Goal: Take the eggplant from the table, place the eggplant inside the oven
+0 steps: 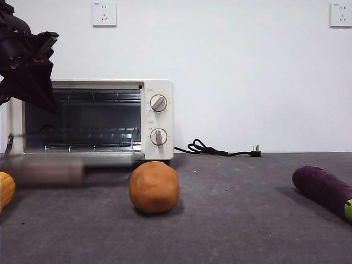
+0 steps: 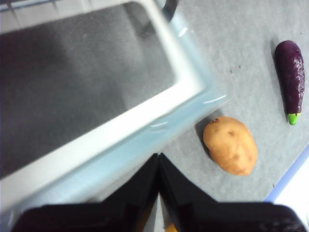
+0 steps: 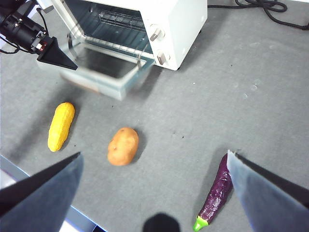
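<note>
Eggplant (image 3: 215, 194) on table (image 3: 270, 96) — oven (image 3: 159, 21) open, rack bare — left hand (image 2: 158, 159) clenched, right hand (image 3: 154, 166) released.

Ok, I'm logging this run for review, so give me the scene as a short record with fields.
oven: door open, folded down, wire rack visible inside
eggplant: lying on the table, away from the oven, ungrasped
left pincer: shut, above the open door's edge
right pincer: open, high over the eggplant
potato: on the table, before the oven
corn: beside the potato
power cord: unplugged, right of the oven
</note>
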You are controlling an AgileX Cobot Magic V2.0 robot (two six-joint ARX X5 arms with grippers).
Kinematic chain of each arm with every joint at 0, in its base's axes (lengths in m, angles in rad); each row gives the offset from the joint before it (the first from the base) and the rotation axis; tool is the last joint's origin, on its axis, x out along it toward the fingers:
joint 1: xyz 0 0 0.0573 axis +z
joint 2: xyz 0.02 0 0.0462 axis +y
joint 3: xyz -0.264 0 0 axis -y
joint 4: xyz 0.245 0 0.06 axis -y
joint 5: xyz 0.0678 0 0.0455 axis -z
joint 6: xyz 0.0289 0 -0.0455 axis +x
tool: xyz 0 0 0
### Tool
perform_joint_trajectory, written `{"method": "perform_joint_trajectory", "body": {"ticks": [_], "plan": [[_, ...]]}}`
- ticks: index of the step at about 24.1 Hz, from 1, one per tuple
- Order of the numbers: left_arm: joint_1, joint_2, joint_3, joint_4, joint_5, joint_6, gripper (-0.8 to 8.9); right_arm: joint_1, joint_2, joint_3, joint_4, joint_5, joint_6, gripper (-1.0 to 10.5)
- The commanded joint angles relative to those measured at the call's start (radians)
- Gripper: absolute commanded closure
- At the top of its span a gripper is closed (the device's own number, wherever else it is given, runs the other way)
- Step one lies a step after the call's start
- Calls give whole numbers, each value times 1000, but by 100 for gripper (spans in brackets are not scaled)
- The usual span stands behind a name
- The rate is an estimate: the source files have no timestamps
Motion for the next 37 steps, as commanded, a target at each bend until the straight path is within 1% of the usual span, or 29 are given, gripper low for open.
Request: {"method": "perform_joint_trajectory", "body": {"ticks": [1, 6, 9, 12, 18, 19, 20, 21, 22, 24, 28, 30, 32, 37], "plan": [[-1, 4, -5, -3, 1, 21, 819, 2, 0, 3, 1, -3, 6, 442], [-5, -11, -5, 17, 1, 21, 819, 2, 0, 3, -2, -3, 7, 442], [-3, -70, -5, 42, 1, 21, 819, 2, 0, 3, -8, 3, 7, 442], [14, -177, -5, 69, 0, 5, 819, 2, 7, 3, -31, 28, 7, 442], [34, -452, -5, 71, -8, -33, 819, 2, 28, 3, -35, 35, 6, 442], [34, -491, -5, 58, -18, -32, 819, 2, 32, 3, -35, 34, 7, 442], [33, -534, -5, 37, -63, -32, 819, 2, 34, 3, -39, 35, 6, 442], [33, -571, -5, 19, -128, -32, 819, 2, 34, 3, -40, 35, 6, 442], [32, -615, -5, -4, -219, -32, 819, 2, 34, 3, -40, 35, 6, 442], [32, -695, -5, -47, -324, -31, 819, 2, 34, 3, -45, 35, 6, 442], [33, -806, -14, -70, -330, -29, 819, 2, 40, 2, -48, 35, 6, 442], [33, -855, -54, -61, -329, -24, 819, 2, 43, 2, -48, 35, 6, 442], [33, -909, -127, -47, -314, -23, 819, 2, 45, 2, -54, 35, 6, 442], [43, -1049, -314, 1, -320, -24, 819, 2, 45, 2, -62, 36, 6, 442]]}}
